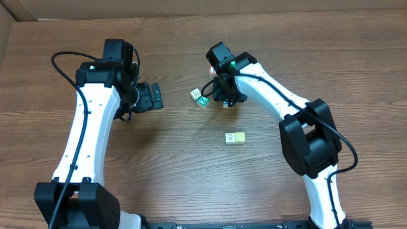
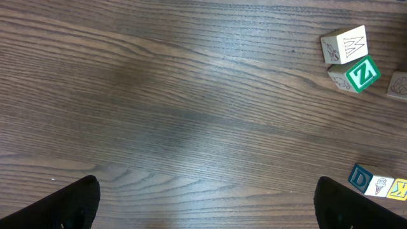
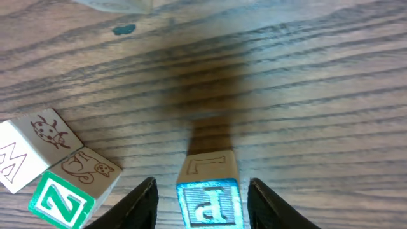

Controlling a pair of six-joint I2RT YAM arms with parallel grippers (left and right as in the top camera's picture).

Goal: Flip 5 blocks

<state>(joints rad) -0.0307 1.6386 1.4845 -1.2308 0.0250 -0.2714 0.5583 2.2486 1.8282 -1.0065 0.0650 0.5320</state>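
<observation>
Jaws half-open, nothing gripped

Right gripper (image 3: pixel 203 202) straddles the blue-faced wooden "P" cube (image 3: pixel 210 207) without gripping it. Closing off-centre could knock it into the green-faced wooden "Z" cube (image 3: pixel 60 207) alongside. Left gripper (image 2: pixel 206 203) hangs wide open, empty.

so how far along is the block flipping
Done: one look can't show what's already flipped. In hand: right gripper straddles the blue P block, jaws not closed on it. Left: P's flip, perhaps the green Z block nearby. The left gripper hangs open, idle.
</observation>
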